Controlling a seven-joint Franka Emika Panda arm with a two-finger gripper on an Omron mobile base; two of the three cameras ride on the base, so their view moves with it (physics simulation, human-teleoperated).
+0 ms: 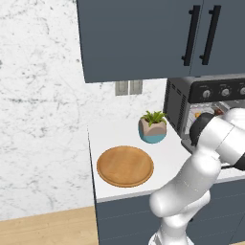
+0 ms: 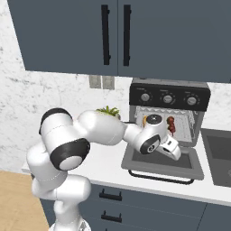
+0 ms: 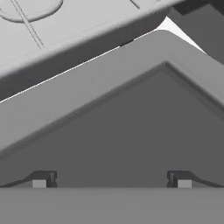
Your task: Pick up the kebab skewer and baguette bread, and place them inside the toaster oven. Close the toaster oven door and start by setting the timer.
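The toaster oven (image 2: 169, 97) stands on the counter with its door (image 2: 162, 166) folded down flat. On the rack inside lie the kebab skewer (image 2: 171, 126) with dark red chunks and, left of it, a bit of the golden baguette bread (image 2: 144, 121). Both also peek out in the left base view, the baguette bread (image 1: 198, 115) beside the kebab skewer (image 1: 218, 111), behind my arm. My gripper (image 2: 176, 154) hovers low over the lowered door, pointing down at it. In the hand view the gripper (image 3: 111, 181) is open and empty, its fingertips (image 3: 43, 180) wide apart close above the door's inner panel (image 3: 131, 113).
A round wooden board (image 1: 125, 165) lies bare on the white counter (image 1: 167, 158), with a potted plant (image 1: 153, 127) between it and the oven. Blue-grey wall cabinets (image 1: 143, 33) hang above. A dark recessed basin (image 2: 219, 153) sits right of the oven.
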